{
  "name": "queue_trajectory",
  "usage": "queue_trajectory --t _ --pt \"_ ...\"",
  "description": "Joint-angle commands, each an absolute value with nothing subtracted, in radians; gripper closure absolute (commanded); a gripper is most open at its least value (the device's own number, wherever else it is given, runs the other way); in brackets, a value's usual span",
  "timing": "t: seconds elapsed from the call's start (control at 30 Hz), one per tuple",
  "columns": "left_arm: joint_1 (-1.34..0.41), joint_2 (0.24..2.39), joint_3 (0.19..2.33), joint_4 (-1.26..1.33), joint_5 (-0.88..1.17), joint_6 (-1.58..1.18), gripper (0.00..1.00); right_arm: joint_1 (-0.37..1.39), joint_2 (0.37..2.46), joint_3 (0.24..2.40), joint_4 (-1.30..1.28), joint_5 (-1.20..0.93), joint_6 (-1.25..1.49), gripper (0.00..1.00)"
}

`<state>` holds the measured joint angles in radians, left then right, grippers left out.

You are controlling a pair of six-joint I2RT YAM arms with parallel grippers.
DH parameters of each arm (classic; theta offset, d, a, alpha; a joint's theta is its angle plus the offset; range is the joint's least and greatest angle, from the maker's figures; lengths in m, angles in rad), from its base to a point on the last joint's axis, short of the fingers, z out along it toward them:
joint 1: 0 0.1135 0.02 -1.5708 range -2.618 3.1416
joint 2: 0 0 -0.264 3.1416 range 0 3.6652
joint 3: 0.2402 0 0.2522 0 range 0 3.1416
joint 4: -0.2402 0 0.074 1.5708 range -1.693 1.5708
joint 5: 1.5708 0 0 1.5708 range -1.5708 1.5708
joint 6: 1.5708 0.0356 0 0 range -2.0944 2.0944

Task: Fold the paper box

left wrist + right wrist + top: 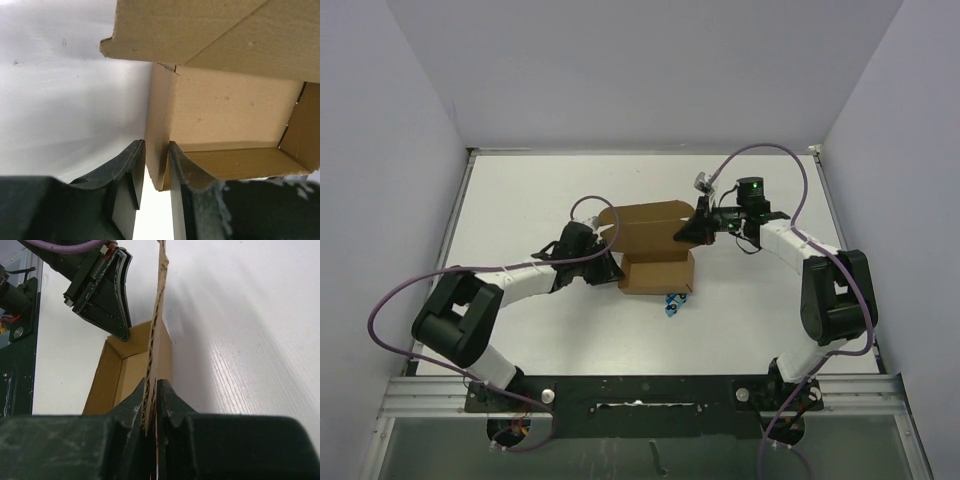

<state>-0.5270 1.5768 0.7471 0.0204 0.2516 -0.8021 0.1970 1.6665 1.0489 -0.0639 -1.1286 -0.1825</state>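
The paper box (655, 250) is brown cardboard, partly formed, in the middle of the white table, with its lid flap raised at the back. My left gripper (611, 266) is at its left side. In the left wrist view the gripper (156, 145) is part open around the box's left wall (159, 150), one finger outside and one inside. My right gripper (686, 232) is at the box's right back corner. In the right wrist view the gripper (152, 384) is shut on the thin edge of an upright flap (161, 300). The open box interior (112, 375) and the left gripper (107, 295) show beyond.
A tiny blue object (672, 303) lies on the table just in front of the box's right corner. White walls enclose the table on three sides. Purple cables (390, 300) loop off both arms. A metal rail (640, 395) runs along the near edge.
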Motion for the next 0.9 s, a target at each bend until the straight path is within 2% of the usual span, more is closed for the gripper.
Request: queue_trajectory --t 0.0,0.17,0.33,0.5,0.73,0.87 --pt "-0.521 1.556 0.781 0.044 0.277 -0.781 0.74 0.194 1.676 1.085 -0.053 -1.166 -0.198 1.0" --pt "-0.518 1.35 0.712 0.081 0.217 -0.757 0.61 0.208 1.725 1.164 -0.095 -1.2 -0.234 1.0" --pt "-0.489 1.042 0.594 0.072 0.136 -0.739 0.47 0.26 1.875 1.418 -0.407 -1.213 -0.491 1.0" --pt "-0.455 0.828 0.512 -0.009 0.097 -0.754 0.43 0.274 1.994 1.581 -0.466 -1.231 -0.548 0.97" --pt "-0.446 0.738 0.481 -0.066 0.111 -0.768 0.42 0.285 2.14 1.761 -0.692 -1.202 -0.695 0.7" --pt "-0.446 0.709 0.463 -0.077 0.13 -0.785 0.42 0.256 2.144 1.808 -0.752 -1.155 -0.726 0.52"
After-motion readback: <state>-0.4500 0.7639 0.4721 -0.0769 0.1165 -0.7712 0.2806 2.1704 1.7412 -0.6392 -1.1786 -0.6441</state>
